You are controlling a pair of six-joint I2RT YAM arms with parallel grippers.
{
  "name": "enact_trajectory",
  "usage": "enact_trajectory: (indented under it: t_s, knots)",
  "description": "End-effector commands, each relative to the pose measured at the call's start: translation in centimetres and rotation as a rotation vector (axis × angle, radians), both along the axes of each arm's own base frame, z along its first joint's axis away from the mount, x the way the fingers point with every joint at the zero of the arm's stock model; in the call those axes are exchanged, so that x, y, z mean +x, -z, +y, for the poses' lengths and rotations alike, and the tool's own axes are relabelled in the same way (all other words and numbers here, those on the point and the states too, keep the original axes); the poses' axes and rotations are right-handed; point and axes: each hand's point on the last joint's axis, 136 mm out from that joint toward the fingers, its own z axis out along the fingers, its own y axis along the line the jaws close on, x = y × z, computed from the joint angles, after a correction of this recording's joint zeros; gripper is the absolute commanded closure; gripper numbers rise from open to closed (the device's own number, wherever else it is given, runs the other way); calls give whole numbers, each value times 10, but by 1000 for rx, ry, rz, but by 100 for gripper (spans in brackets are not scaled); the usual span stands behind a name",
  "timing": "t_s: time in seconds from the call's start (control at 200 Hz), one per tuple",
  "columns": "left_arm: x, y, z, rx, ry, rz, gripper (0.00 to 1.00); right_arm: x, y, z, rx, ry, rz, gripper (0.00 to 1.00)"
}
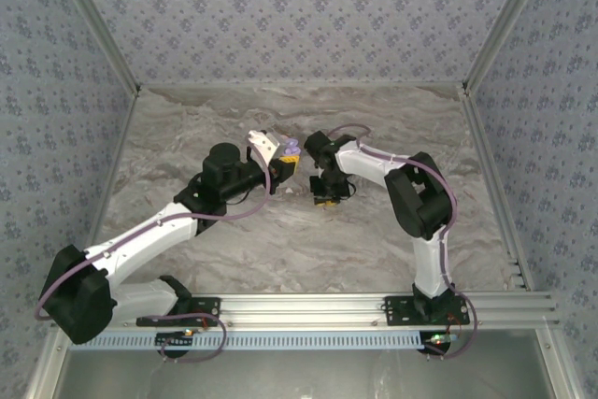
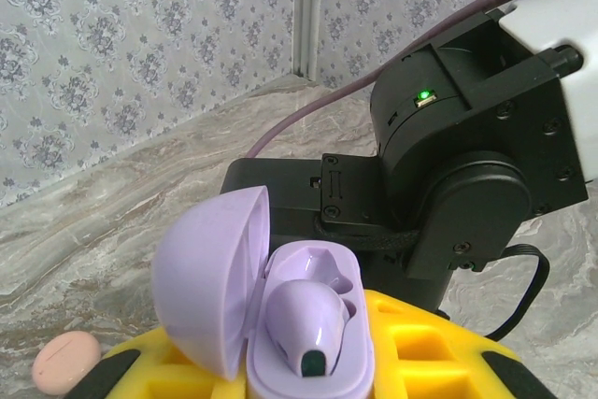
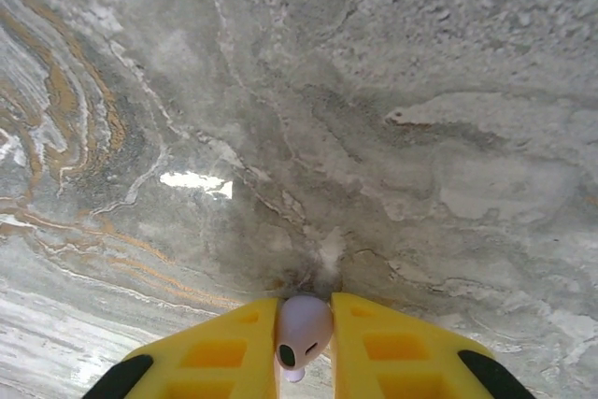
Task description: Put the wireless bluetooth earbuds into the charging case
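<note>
Top view, left pincer (image 1: 283,162): closed tight on the lilac case (image 1: 291,149), which it holds off the worktop (image 1: 280,249) near the middle
Top view, right pincer (image 1: 324,197): pointing down at the worktop, just beside the case; too small here to tell what it grips
Left wrist view, case: pinched between the yellow fingers (image 2: 420,352), with the lid (image 2: 207,277) swung open to the left
Left wrist view, first earbud (image 2: 304,320): already seated in the case; the hollow just behind it looks empty, so I'd take that as your target
Left wrist view, right arm's wrist (image 2: 448,175): close behind the case, so you have little room to swing
Left wrist view, pink disc (image 2: 65,362): on the worktop to the left, apart from the case; leave it alone
Right wrist view, second earbud (image 3: 304,327): clamped between the right pincer's two yellow fingers, its tip poking out below them, over bare worktop
Step in hand: bring the second earbud to the empty hollow
How to do it well: hold the left pincer steady, raise the right one above the case rim and turn it until the earbud matches the hollow. Come down slowly, clear of the lid, and let go only once the earbud sits flush; a skewed entry could knock the seated earbud or twist the case in its grip
</note>
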Motion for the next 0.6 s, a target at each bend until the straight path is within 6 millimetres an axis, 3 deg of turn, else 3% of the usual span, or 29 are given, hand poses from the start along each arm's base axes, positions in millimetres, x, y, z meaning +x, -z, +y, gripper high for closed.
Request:
enact_trajectory:
  t_s: [0.0,0.215,0.385,0.595]
  knots:
    - [-2,-11,5,-14,-6,-35,93,6,1,-4,-24,-101,-10,82]
    - [-3,-11,6,-14,-9,-38,93,14,3,-20,-41,-251,12,82]
    - [-3,-12,6,-15,-10,-40,93,18,9,-30,-39,-275,35,80]
    - [-2,-12,6,-13,-12,-41,93,21,7,-23,8,-271,25,66]
